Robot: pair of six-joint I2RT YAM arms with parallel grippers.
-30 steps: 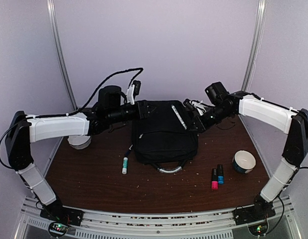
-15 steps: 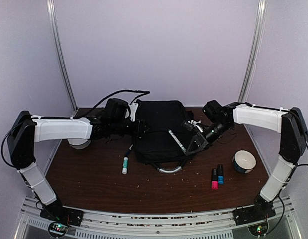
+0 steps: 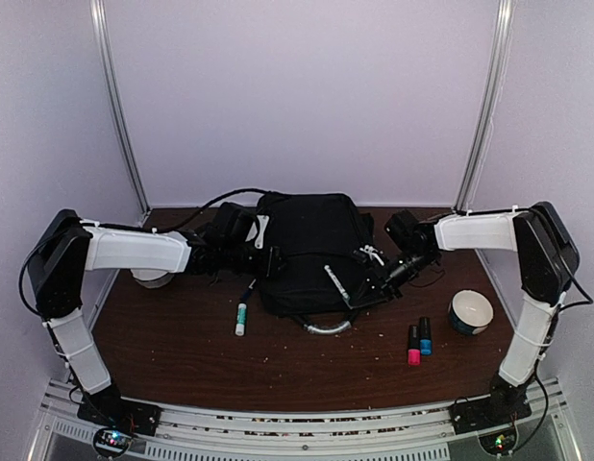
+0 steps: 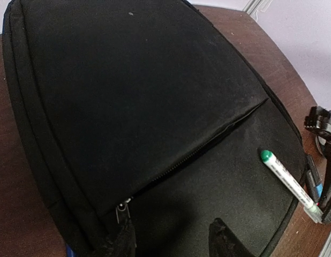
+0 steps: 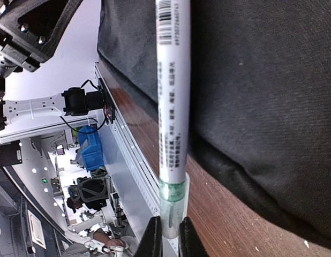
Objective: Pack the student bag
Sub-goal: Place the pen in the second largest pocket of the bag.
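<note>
Here the right pincer [image 5: 170, 235] is clamped on the end of a marker [image 5: 172, 107], over the student bag [image 4: 128, 96] laid on the surface [image 3: 278, 365]. The left pincer [image 4: 173, 242] is spread at its edge; a grip cannot be told. Limp fabric is judged best taken beside the zipper pull [image 4: 122, 206].

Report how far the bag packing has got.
Done: nothing visibly packed; the front zipper of the student bag looks open. In hand: the right gripper pinches a green-capped marker over the bag, while the left gripper sits at the bag's edge, grip unclear. Left: a second marker, a pink bottle and a blue bottle lie on the table.
</note>
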